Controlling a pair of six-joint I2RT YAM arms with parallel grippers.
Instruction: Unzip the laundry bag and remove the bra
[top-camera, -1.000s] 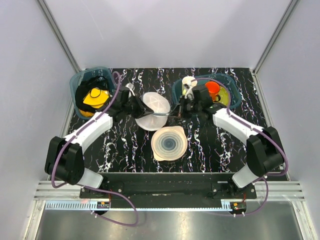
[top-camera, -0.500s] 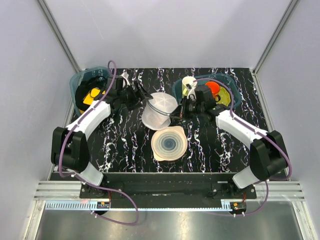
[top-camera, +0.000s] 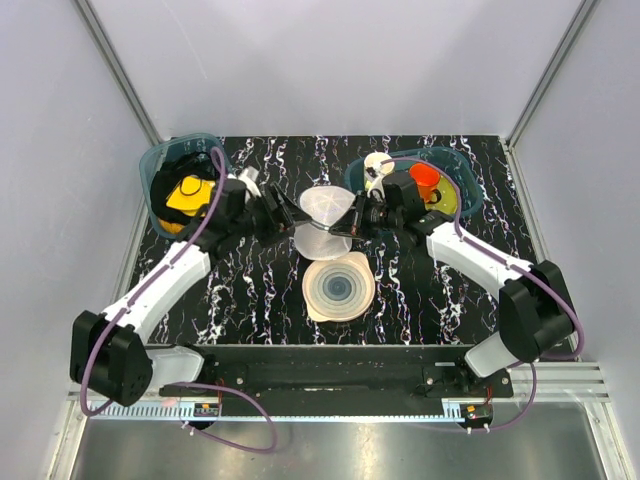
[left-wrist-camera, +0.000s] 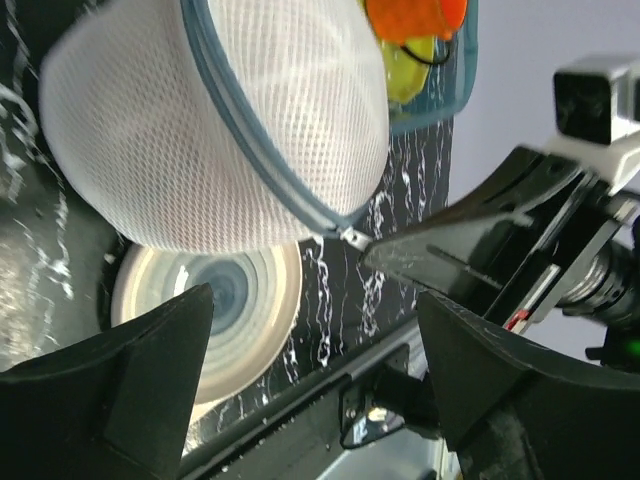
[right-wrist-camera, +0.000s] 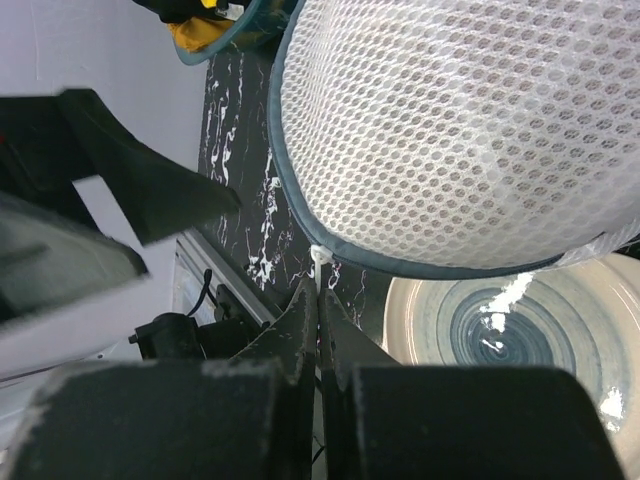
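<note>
The laundry bag (top-camera: 322, 212), a white mesh dome with a blue-grey zip round its rim, hangs above the table between both arms. My right gripper (top-camera: 346, 228) is shut on its small white zip pull (right-wrist-camera: 320, 260), just under the bag's rim (right-wrist-camera: 300, 215). My left gripper (top-camera: 298, 216) stands open on the bag's left side, its fingers (left-wrist-camera: 120, 390) wide apart and clear of the mesh (left-wrist-camera: 220, 130). In the left wrist view, the right gripper's finger (left-wrist-camera: 450, 250) meets the zip's end. The bra does not show in any view.
A pale plate with blue-grey rings (top-camera: 338, 287) lies on the black marbled table below the bag. A teal bin (top-camera: 160, 170) at the back left holds yellow and black garments. Another teal bin (top-camera: 462, 180) at the back right holds an orange mug (top-camera: 425, 176).
My left gripper has opened and let go of the bag. The bag has turned up on edge and now hangs from the right gripper's hold on the zip pull.
</note>
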